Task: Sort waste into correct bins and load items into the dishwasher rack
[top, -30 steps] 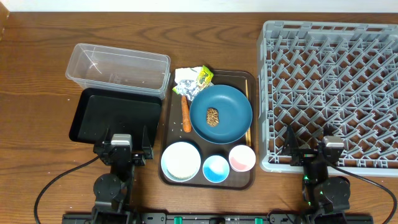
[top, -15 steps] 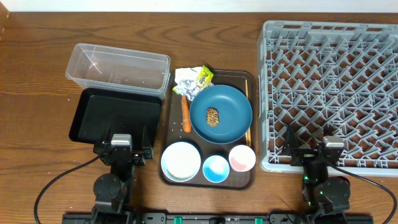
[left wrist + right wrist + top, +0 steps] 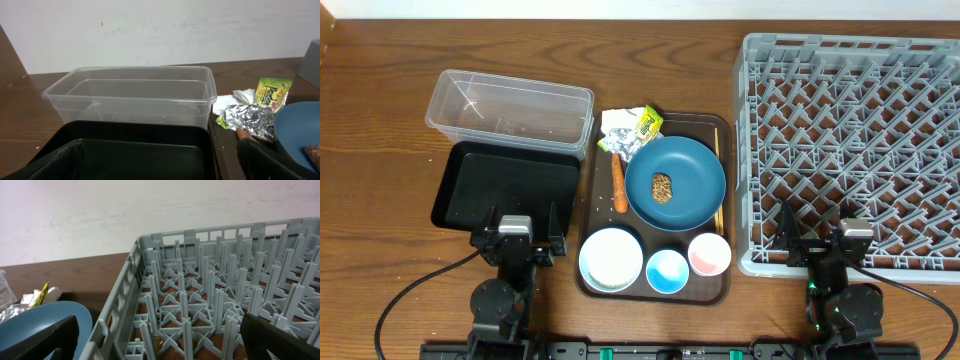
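Along the near edge of the surface both claws hover well above the table: the left claw (image 3: 520, 224) over the near edge of the black tray (image 3: 505, 185), the right claw (image 3: 817, 232) at the near left corner of the dishwasher rack (image 3: 850, 120). Each wrist view shows its two dark fingers out at the bottom corners of the picture, so both claws stand apart with nothing between them. What matters for a first move, I'd say, is where the waste lies from the left one. The carrot stick (image 3: 618, 183) is ahead of it and off to its right, on the left strip of the brown serving tray (image 3: 700, 122), just beside the blue plate (image 3: 690, 165); whether they touch I cannot tell. Its long axis runs from the near edge toward the far edge, almost in line with the arm's reach, so the fingers would need to close across it, side to side. Beyond its far end sit the crumpled wrappers (image 3: 623, 135) with the yellow-green packet (image 3: 649, 122), close to the right end of the clear tub (image 3: 515, 90). The brown lump (image 3: 662, 187) rests in the middle of the plate. The left arm looks nearer to all of this and to both bins; the right arm is nearer the rack, with the pink cup (image 3: 709, 254) the closest dish to it.
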`<control>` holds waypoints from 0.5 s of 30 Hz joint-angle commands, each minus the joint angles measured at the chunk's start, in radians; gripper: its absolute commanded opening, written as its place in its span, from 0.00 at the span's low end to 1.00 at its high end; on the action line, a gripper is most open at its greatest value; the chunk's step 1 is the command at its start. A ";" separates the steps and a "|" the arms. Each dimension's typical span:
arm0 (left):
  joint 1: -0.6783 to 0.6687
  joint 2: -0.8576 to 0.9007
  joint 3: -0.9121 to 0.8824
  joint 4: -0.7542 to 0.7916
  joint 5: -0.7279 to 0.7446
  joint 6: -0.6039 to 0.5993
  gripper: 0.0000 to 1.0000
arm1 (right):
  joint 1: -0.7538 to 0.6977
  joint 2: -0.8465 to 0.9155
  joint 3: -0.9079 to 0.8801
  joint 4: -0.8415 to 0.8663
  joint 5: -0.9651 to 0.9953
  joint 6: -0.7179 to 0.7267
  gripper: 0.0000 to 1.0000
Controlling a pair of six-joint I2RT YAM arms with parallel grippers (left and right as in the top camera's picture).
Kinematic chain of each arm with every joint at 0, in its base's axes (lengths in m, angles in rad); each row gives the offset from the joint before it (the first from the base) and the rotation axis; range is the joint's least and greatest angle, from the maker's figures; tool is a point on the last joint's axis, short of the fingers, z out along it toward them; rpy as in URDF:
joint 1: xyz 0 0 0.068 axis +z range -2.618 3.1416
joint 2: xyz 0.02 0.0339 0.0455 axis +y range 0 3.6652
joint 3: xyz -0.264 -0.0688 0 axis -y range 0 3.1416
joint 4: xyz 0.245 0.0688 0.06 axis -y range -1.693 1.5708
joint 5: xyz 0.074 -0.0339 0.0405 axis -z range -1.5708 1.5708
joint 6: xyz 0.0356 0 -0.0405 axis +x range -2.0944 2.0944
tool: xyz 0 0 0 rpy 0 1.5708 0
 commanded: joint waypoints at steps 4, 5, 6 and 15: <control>0.005 -0.006 -0.019 -0.039 -0.005 -0.008 0.98 | -0.008 -0.001 -0.004 -0.002 -0.004 0.010 0.99; 0.005 -0.006 -0.019 -0.039 -0.005 -0.008 0.98 | -0.008 -0.001 -0.004 -0.001 -0.004 0.010 0.99; 0.005 -0.006 -0.019 -0.039 -0.005 -0.008 0.98 | -0.008 -0.001 -0.004 -0.001 -0.004 0.010 0.99; 0.005 -0.006 -0.019 -0.032 -0.004 -0.009 0.98 | -0.008 -0.001 -0.004 0.000 -0.004 0.011 0.99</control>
